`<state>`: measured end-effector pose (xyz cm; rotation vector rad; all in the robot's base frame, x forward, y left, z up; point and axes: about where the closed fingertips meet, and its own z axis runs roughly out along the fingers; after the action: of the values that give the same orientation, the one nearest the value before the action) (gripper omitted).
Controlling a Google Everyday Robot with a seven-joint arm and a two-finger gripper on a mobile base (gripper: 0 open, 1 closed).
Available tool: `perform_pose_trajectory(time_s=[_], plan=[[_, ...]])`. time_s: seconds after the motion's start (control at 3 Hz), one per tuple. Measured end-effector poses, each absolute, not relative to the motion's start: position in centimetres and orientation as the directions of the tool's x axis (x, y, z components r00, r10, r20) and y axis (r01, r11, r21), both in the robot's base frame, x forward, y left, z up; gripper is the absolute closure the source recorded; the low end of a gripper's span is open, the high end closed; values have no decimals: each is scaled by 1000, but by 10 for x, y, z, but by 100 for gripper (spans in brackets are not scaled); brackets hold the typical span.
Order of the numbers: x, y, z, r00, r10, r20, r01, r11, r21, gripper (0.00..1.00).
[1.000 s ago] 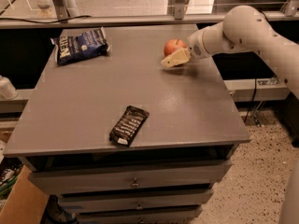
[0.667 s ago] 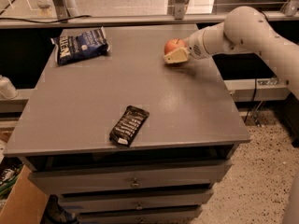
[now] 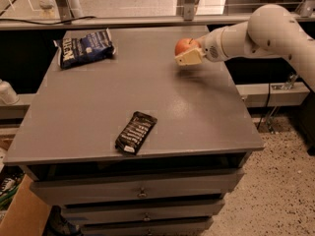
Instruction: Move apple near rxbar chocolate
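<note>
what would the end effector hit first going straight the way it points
Past the apple it holds, the end effector, above the table's right side, points left between chip bag and rxbar chocolate; the table top is in its way, depth unclear.

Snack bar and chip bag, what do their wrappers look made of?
The snack bar: likely thin plastic film, black with white print, slight sheen. The chip bag: probably foil-like plastic, crinkled with shiny creases. The gripper, over the far right of the table, is shut on the apple.
</note>
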<state>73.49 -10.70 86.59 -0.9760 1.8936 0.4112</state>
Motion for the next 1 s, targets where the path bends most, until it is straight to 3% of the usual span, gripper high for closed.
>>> perform_pose_trajectory(time_s=[0.33,1.0], plan=[[697,-99,878,-213,-463,-861,-821,562,-99,100],[614,-66,891,-145,-496,-856,-922,382,-65,100]])
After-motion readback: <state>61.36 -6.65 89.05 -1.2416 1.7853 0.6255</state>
